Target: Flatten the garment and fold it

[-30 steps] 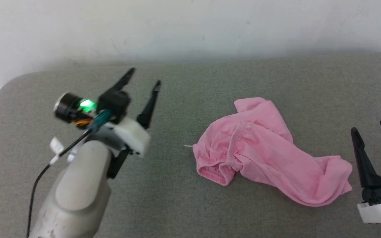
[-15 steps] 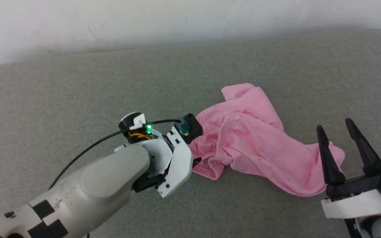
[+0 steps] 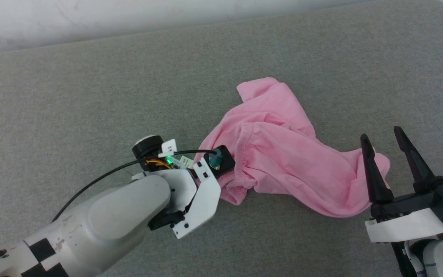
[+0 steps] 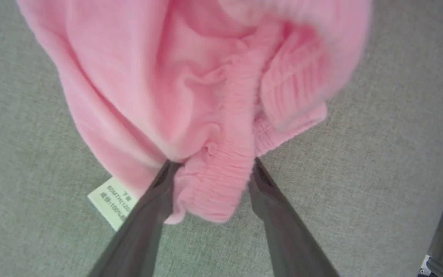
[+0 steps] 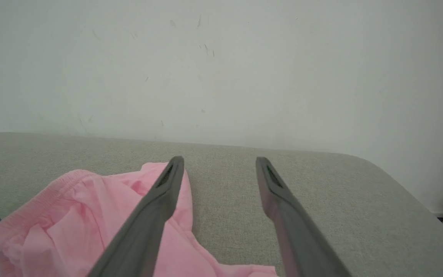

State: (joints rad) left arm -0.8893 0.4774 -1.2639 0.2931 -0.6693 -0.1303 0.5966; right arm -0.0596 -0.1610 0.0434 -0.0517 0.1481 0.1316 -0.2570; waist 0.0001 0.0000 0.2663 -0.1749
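Atop the grey cushion (image 3: 90, 96): the garment (image 3: 283, 154) lies crumpled in a loose heap. One end is turned up toward the wall, and the other end trails out to the robot's right.
Garment, look: thin pink cloth, creased and doubled over itself, not flat.
Waistband (image 4: 225, 184): gathered elastic, bunched into a thick fold at the garment's near left corner. In the left wrist view the edge is blurred higher up.
Label tag (image 4: 112, 200): small, white and printed. It pokes out from under the garment's edge just beside the waistband fold and lies on the cushion.
Left gripper (image 4: 212, 163): at the garment's waistband corner, jaws spread wide with the bunched fold filling the gap between them — not squeezed together.
Left fingers (image 4: 144, 227): one on each side of the fold, with the tips meeting the cloth where the pink edge covers them.
Left forearm (image 3: 110, 215): pale, reaching in toward the garment from its left, with a black cable (image 3: 90, 181) looping off the wrist.
Right gripper (image 3: 380, 132): at the garment's far right end, jaws spread, nothing between them. One finger crosses in front of the cloth's tip — whether it touches the cloth cannot be told.
Wall (image 5: 221, 57): pale and scuffed, beyond the garment along the cushion's back edge.
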